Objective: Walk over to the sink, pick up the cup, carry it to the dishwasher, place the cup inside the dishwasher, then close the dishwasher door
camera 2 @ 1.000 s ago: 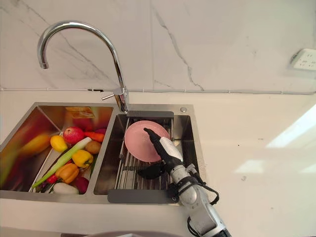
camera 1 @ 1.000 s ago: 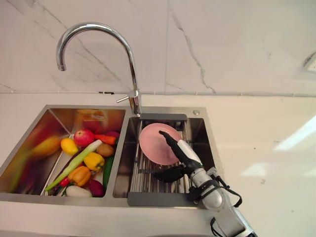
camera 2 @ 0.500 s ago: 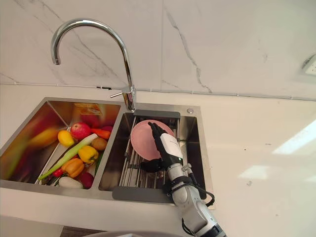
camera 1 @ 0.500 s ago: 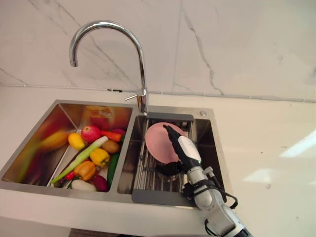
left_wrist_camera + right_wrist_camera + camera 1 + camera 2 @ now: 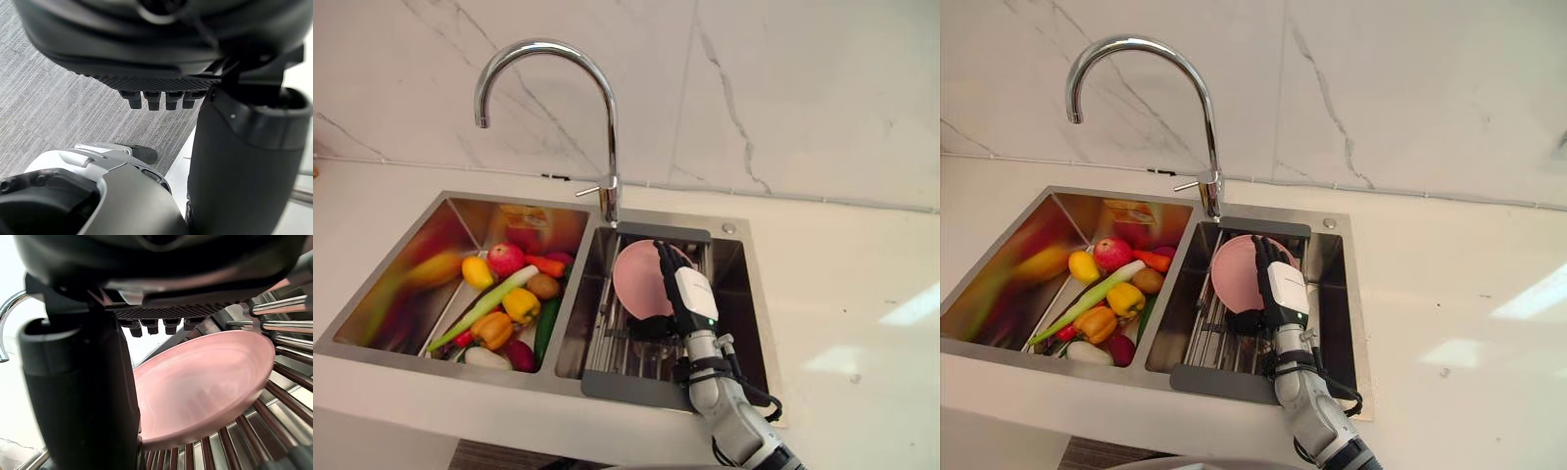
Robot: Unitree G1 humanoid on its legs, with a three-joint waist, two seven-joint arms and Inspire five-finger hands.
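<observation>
Pink dish (image 5: 641, 279), a shallow plate-like piece rather than the cup of the task sentence, taken here as the task's thing: propped tilted on the wire rack (image 5: 617, 343) in the right basin, face toward the right hand (image 5: 695, 294). Fingers (image 5: 666, 262) straight and laid along the dish's face, tips near its upper rim; thumb (image 5: 83, 396) dark, just beside the lower rim. No curl round the rim to be seen, so read as released, touching or nearly touching, not grasping; actual contact hard to confirm. Left hand (image 5: 161, 54) idle over grey carpet (image 5: 58, 107), fingers relaxed, holding nothing. Outward from the dish: rack bars under it, steel sink (image 5: 440, 357) with curved faucet (image 5: 607, 127) between the basins, left basin piled with vegetables and fruit (image 5: 509, 304), pale surface (image 5: 842, 294) around, marble wall (image 5: 783, 88) behind. Progress, as judged: approach to the sink done; pickup under way but not secured, dish not lifted off the rack. Left to do: close on the rim, lift clear of the bars and basin wall, carry to the dishwasher, set inside, shut the door. Risk noted: smooth tilted dish liable to slide along the bars under a one-sided push.
</observation>
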